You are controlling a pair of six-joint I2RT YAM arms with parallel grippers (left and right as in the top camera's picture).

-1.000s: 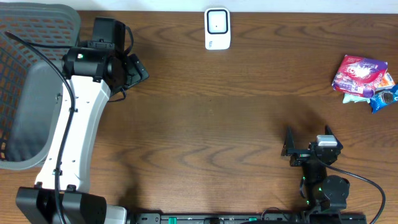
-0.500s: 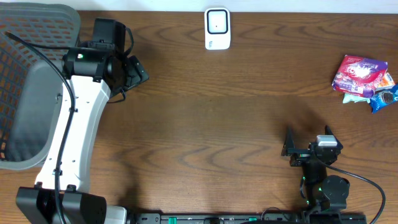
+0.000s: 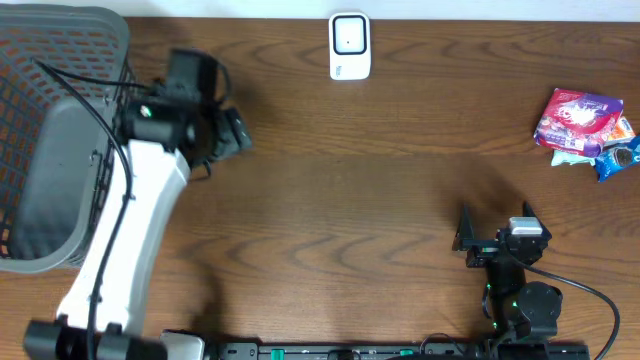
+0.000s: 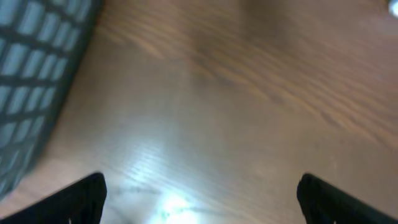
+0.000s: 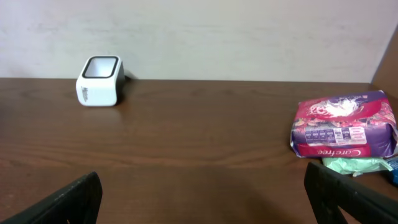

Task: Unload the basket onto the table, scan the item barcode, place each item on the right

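Observation:
The items lie in a small pile at the table's far right, topped by a pink and purple packet (image 3: 577, 118) (image 5: 345, 124). Under it are a pale green packet (image 5: 351, 165) and a blue one (image 3: 617, 160). A white barcode scanner (image 3: 349, 45) (image 5: 99, 81) stands at the back centre. My left gripper (image 3: 235, 135) (image 4: 202, 199) hangs open over bare wood just right of the basket, holding nothing. My right gripper (image 3: 496, 222) (image 5: 202, 199) is open and empty near the front right, facing the scanner and the pile.
A grey mesh basket (image 3: 20, 100) (image 4: 31, 74) fills the table's left end, close beside my left arm. A pale wall (image 5: 199, 31) rises behind the table's back edge. Bare brown wood spans the middle between scanner, pile and grippers.
My left arm has swung to the right and a little forward, away from the basket, its gripper still open. The right arm and the items have not moved.

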